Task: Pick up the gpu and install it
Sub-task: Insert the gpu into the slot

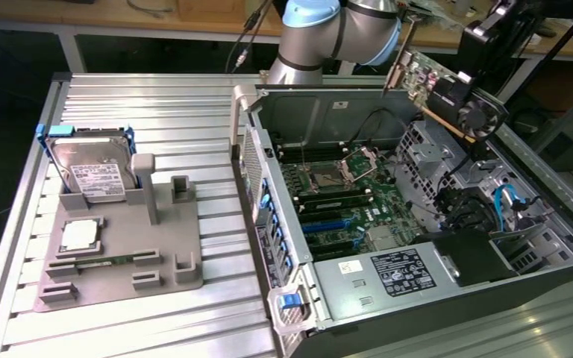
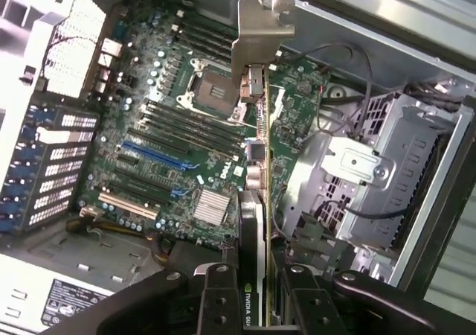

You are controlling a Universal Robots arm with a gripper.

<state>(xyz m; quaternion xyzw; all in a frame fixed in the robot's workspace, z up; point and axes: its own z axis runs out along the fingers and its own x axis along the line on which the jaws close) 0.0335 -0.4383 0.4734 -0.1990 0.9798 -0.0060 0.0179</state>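
Note:
The gpu [image 1: 444, 88], a thin dark card with a fan and a silver end bracket [image 1: 398, 71], hangs tilted in the air above the open computer case [image 1: 266, 149], over its far right corner in the exterior view. My gripper [image 1: 468, 78] is shut on the card's fan end. In the wrist view the gpu [image 2: 255, 201] shows edge-on, clamped between my fingers [image 2: 220, 299], with its bracket [image 2: 260, 33] pointing away over the motherboard [image 2: 171, 149]. The blue expansion slots [image 2: 152, 155] lie below and to one side of the card, which touches nothing.
A silver hard drive in a blue frame [image 1: 87, 168], a processor [image 1: 80, 235] and a green memory stick [image 1: 102, 261] sit on a grey fixture [image 1: 127, 280] on the slatted table. Inside the case are a drive cage [image 2: 364, 179], cables and a power supply [image 1: 396, 272].

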